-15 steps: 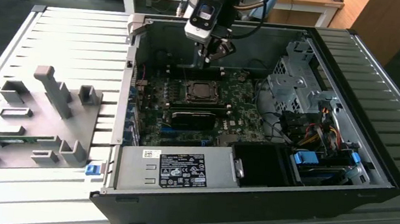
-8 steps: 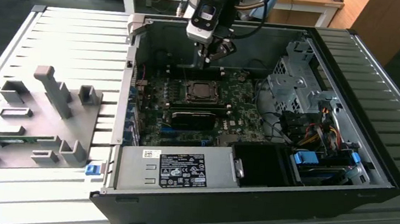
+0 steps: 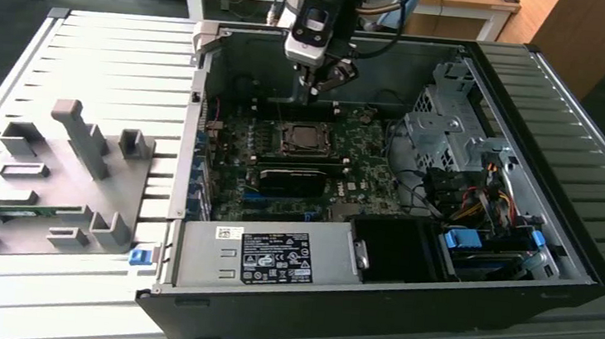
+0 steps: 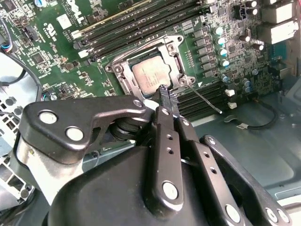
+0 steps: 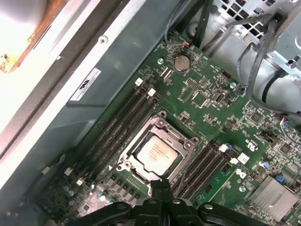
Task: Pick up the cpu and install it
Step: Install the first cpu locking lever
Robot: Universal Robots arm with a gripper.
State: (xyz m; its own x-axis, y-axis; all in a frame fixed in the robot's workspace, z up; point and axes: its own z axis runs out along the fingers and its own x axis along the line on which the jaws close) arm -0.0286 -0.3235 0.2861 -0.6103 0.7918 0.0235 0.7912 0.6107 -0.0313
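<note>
cpu (image 5: pixel 156 155) socketed below pinched fingers (image 4: pixel 164 94)

The cpu (image 5: pixel 156 154) (image 4: pixel 149 76) (image 3: pixel 305 138), a flat square chip with a shiny silver top, lies level inside the socket (image 5: pixel 182 136) near the motherboard's (image 5: pixel 207 101) middle.

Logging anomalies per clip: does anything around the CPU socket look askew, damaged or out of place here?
Nothing stands out. The cpu lies flat and square inside the socket frame, and the gripper sits shut just above its edge, holding nothing.
</note>
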